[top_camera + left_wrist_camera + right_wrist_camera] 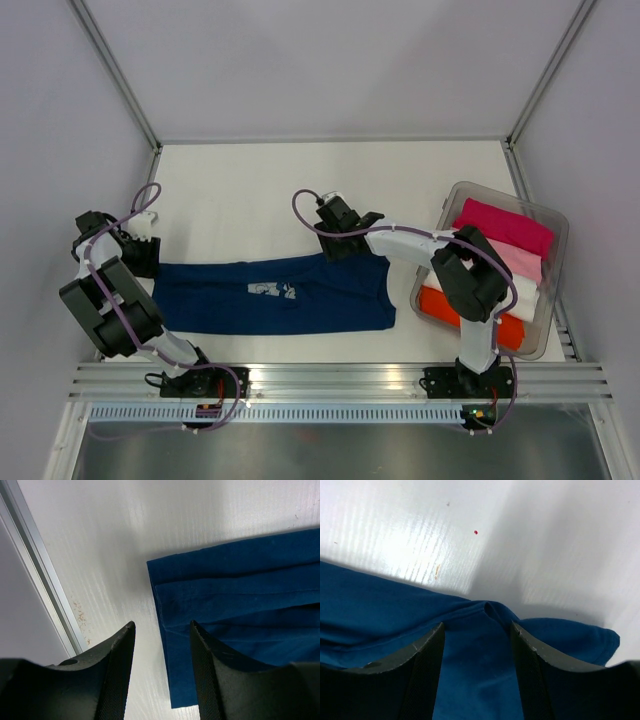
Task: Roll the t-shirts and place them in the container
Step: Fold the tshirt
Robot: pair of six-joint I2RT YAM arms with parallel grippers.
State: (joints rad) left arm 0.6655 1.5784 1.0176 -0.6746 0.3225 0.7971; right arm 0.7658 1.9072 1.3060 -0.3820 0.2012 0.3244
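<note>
Cloth lay ready: the navy shirt [275, 295] was folded into a long band along the near side of the table [260, 190], probably so it could be rolled from one end. The left claw [161, 630] hung open astride the left hem, seemingly placed to pinch that edge. The right claw [477, 626], also open, sat over a pucker at the far edge. Whether either touched the cloth was unclear. The right arm [470, 280] hid part of the bin [555, 220] of other shirts [505, 226].
</note>
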